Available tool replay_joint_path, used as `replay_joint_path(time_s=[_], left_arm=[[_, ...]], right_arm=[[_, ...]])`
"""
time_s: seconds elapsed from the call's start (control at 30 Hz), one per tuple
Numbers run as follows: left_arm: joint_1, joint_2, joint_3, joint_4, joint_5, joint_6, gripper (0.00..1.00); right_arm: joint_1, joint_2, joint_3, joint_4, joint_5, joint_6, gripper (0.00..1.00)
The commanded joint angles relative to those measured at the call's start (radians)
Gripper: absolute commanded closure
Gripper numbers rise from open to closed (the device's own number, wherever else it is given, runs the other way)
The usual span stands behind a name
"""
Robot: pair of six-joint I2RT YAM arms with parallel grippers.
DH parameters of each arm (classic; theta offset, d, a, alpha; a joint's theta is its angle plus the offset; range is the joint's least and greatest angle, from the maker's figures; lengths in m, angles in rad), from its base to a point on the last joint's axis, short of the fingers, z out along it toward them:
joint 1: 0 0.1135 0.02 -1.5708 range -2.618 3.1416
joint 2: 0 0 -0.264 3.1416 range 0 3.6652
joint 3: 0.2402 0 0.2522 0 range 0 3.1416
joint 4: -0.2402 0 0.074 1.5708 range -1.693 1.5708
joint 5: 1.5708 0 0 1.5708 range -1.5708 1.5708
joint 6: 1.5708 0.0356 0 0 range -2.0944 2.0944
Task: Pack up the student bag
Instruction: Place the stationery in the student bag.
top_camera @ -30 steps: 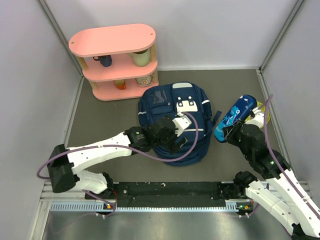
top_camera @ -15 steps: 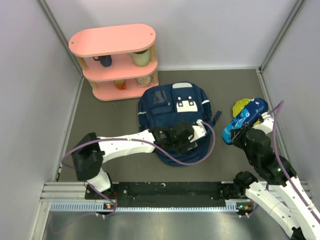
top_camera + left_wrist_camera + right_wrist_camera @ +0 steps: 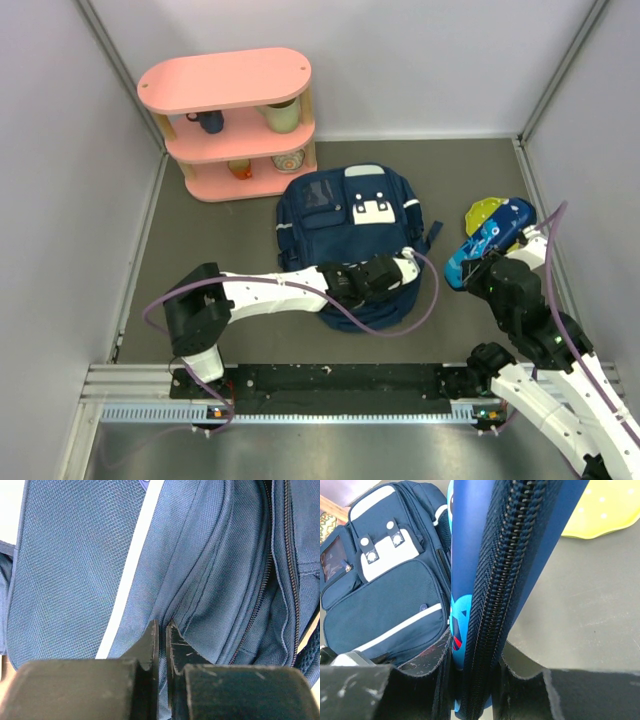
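On the grey table (image 3: 215, 245), a pink three-tier shelf (image 3: 225, 82) is placed at 11 o'clock. The student bag (image 3: 340, 225) is laid flat at centre, pockets upward. At its 3 o'clock, a bright-blue pencil case (image 3: 487, 238) is clamped edgewise in the right gripper (image 3: 472, 665). At its 5 o'clock edge, a fabric fold is pinched by the left gripper (image 3: 161, 630), closed to a slit.
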Motion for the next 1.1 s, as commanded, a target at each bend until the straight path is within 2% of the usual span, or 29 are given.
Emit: replay_joint_path(time_s=[0.0, 0.23, 0.37, 0.5, 0.63, 0.73, 0.83, 0.97, 1.07], left_arm=[[0.017, -0.013, 0.051, 0.064, -0.132, -0.018, 1.00], [0.020, -0.089, 0.054, 0.081, -0.156, -0.038, 1.00], [0.052, -0.155, 0.074, 0.081, -0.107, -0.067, 1.00], [0.129, -0.229, 0.089, 0.078, -0.017, -0.127, 1.00], [0.221, -0.283, 0.088, 0.096, 0.168, -0.216, 1.00], [0.271, -0.313, 0.077, 0.122, 0.251, -0.256, 1.00], [0.296, -0.332, 0.070, 0.139, 0.281, -0.293, 1.00], [0.318, -0.356, 0.069, 0.158, 0.299, -0.334, 1.00], [0.319, -0.376, 0.065, 0.174, 0.308, -0.340, 1.00]], right_arm=[[-0.011, -0.009, 0.044, 0.030, 0.026, 0.006, 0.92], [-0.012, -0.037, 0.032, 0.027, 0.015, 0.008, 0.92], [-0.012, -0.040, 0.036, 0.024, 0.012, 0.015, 0.92], [-0.011, -0.028, 0.050, 0.025, -0.003, 0.018, 0.92], [-0.012, -0.016, 0.064, 0.028, -0.029, 0.009, 0.92], [-0.011, -0.002, 0.075, 0.044, -0.109, -0.018, 0.92], [-0.012, 0.032, 0.072, 0.079, -0.293, -0.019, 0.93], [-0.012, 0.026, 0.018, 0.172, -0.567, 0.061, 0.97], [-0.012, -0.020, -0.046, 0.261, -0.702, 0.138, 0.97]])
